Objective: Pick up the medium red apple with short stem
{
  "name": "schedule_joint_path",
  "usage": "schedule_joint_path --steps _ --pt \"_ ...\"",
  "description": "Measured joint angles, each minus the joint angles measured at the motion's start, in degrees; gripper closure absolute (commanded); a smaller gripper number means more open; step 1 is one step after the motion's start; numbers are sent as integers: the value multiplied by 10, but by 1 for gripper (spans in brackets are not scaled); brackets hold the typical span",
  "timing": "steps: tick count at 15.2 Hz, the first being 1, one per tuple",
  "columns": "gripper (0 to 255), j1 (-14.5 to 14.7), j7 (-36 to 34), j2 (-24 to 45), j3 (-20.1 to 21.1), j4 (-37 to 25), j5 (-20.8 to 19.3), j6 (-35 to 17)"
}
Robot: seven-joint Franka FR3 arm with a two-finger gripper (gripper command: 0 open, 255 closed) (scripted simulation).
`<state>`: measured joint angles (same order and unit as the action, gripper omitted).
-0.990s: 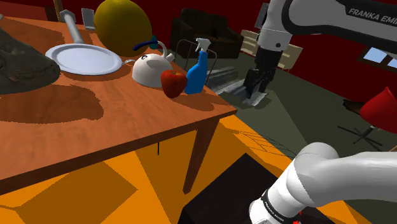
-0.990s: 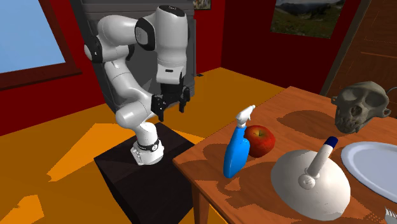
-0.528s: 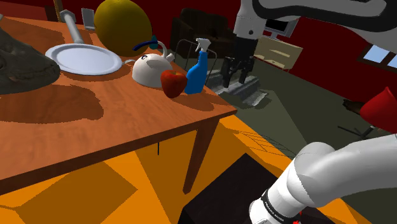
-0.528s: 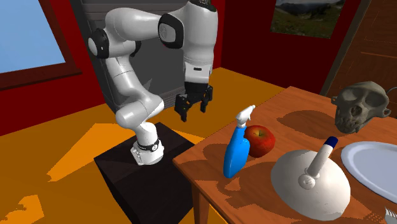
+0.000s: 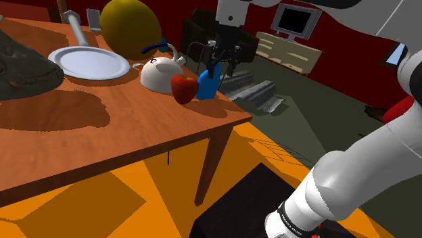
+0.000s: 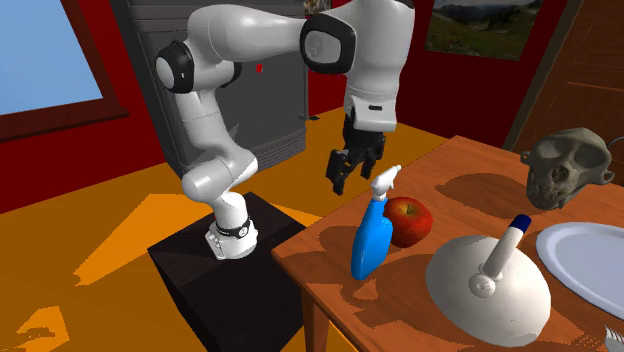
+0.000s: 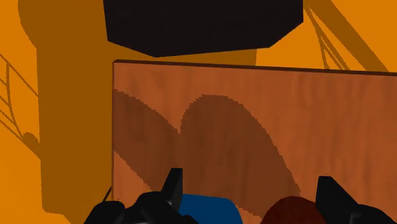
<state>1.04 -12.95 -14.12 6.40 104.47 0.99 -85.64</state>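
Black fingers (image 7: pixel 172 186) of the gripper (image 7: pixel 251 191) stand spread wide and clasp nothing. In the wrist view they look down on a corner of the wooden table (image 7: pixel 254 108). The top of the dark red apple (image 7: pixel 289 213) shows low between them, closer to one finger and touching neither, and the blue bottle (image 7: pixel 207 209) sits just beside the other finger. In the second exterior view the gripper hangs in the air over the table edge nearest the stand (image 6: pixel 225 300), just up and to the left of the bottle's white nozzle and apart from it. The apple rests on the table near that corner, right behind the bottle in this view; whether the two touch, I cannot tell. In the shoulder view the apple stands between the bottle on its right and a white kettle (image 5: pixel 159 74) with a blue-tipped handle on its left. Beyond the kettle lie a white plate (image 5: pixel 88 64), a big yellow round thing (image 5: pixel 130 24) and, at the left edge, a grey skull (image 5: pixel 20 67). Orange floor (image 5: pixel 101 203) spreads under the table, and the white arm (image 6: pixel 255 30) rises from the black stand.
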Motion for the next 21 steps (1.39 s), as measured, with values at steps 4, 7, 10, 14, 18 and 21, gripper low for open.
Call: schedule_joint_path --steps 4,7,10,14,18,21 --pt "0 8 -30 89 16 -103 -1 14" --pt "0 15 -49 162 24 -199 -5 38" --pt "0 24 -67 224 31 -279 -11 56" --pt "0 24 -67 229 31 -260 -11 33" --pt "255 23 -66 221 30 -225 -9 5" --pt "255 23 -66 221 30 -222 -9 3"
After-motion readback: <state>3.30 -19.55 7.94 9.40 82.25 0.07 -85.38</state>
